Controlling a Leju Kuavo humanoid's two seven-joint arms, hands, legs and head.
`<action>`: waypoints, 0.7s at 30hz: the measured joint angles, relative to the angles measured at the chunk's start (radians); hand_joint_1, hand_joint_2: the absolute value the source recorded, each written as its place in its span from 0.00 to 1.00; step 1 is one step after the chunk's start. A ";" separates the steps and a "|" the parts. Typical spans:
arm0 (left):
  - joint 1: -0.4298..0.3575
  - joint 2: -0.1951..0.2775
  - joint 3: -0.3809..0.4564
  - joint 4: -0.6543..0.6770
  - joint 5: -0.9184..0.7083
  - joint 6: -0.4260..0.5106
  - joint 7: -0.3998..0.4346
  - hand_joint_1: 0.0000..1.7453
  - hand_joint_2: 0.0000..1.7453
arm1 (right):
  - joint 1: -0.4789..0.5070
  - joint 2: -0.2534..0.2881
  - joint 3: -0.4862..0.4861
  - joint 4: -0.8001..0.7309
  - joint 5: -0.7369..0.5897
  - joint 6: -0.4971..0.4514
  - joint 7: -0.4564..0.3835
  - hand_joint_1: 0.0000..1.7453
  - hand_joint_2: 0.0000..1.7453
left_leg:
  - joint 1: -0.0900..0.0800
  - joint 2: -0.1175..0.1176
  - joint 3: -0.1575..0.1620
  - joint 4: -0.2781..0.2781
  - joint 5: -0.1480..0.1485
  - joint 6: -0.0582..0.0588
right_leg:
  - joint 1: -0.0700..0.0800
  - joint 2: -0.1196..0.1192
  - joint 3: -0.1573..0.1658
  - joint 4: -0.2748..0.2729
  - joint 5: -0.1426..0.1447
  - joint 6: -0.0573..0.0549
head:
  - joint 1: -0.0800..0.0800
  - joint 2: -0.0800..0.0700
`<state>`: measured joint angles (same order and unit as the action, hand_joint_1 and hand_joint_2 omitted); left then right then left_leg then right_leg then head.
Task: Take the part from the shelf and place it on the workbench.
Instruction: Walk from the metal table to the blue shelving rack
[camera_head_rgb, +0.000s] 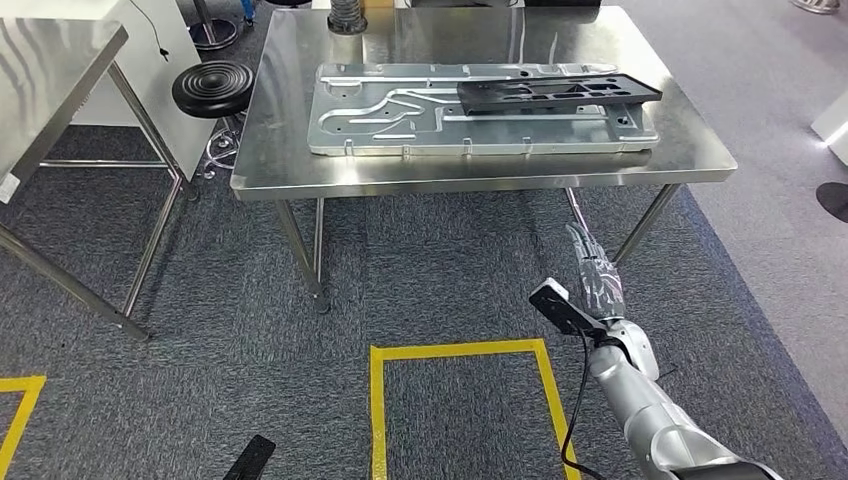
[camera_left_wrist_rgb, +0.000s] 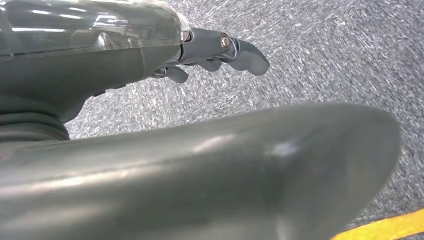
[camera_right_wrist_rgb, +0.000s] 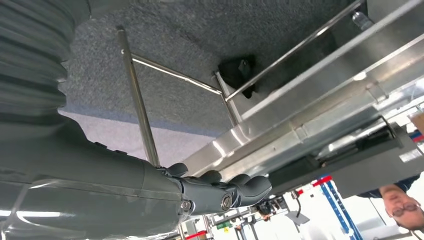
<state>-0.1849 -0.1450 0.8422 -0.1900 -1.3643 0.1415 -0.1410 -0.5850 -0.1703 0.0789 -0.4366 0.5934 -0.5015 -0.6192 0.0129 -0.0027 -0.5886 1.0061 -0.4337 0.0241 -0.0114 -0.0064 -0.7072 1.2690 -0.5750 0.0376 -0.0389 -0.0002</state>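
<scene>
At the far left of the head view we are seeing the corner of a second steel table (camera_head_rgb: 40, 70), and just right of it a round black stool (camera_head_rgb: 213, 88) standing on the grey carpet (camera_head_rgb: 440, 260). Yellow tape (camera_head_rgb: 455, 350) is marking a square outline on the carpet in front of us.

Next we are looking at the workbench (camera_head_rgb: 290, 150), a shiny steel table. A large silver plate (camera_head_rgb: 400, 115) is lying flat on it, taking up most of the top. The part (camera_head_rgb: 560, 92), a long black flat piece with cut-outs, is resting on the right half of that plate, slightly angled, with its right end reaching the plate's far right corner.

Our left hand (camera_left_wrist_rgb: 220, 52) is hanging over the carpet in its wrist view; its fingers (camera_left_wrist_rgb: 247, 56) are lightly curled and slightly apart, holding nothing.

Further right, our right hand (camera_head_rgb: 597, 272) is hanging below the front right of the workbench, well apart from the part, fingers stretched out toward the table leg and holding nothing. In its wrist view the right hand's fingers (camera_right_wrist_rgb: 245, 187) are lying close together, gently bent, with the front edge of the workbench beyond them.
</scene>
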 joint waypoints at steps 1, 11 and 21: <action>0.001 0.000 -0.001 0.000 0.000 0.000 0.000 0.00 0.00 | 0.003 0.000 0.000 0.001 0.001 0.001 0.000 0.00 1.00 | 0.000 -0.001 -0.001 0.001 0.000 0.000 | -0.002 0.000 -0.014 0.029 -0.002 0.002 | 0.000 0.000; 0.000 -0.001 -0.002 0.000 0.002 -0.002 -0.001 0.00 0.00 | 0.002 0.001 -0.001 0.001 0.010 0.017 -0.002 0.00 1.00 | -0.002 -0.004 -0.016 0.022 -0.013 -0.040 | 0.002 0.003 0.115 -0.262 0.136 -0.040 | 0.000 0.000; 0.003 -0.001 -0.002 0.000 0.006 -0.004 -0.009 0.00 0.00 | 0.002 0.008 -0.001 0.002 0.032 0.007 0.001 0.00 1.00 | -0.004 -0.002 -0.014 0.060 -0.023 -0.033 | 0.011 0.000 0.110 -0.254 0.137 -0.049 | 0.000 0.000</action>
<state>-0.1819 -0.1455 0.8400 -0.1900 -1.3579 0.1370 -0.1499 -0.5829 -0.1619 0.0774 -0.4349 0.6250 -0.4950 -0.6182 0.0090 -0.0046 -0.6029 1.0664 -0.4569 -0.0092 -0.0006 -0.0065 -0.5968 1.0145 -0.4384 -0.0113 -0.0389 0.0000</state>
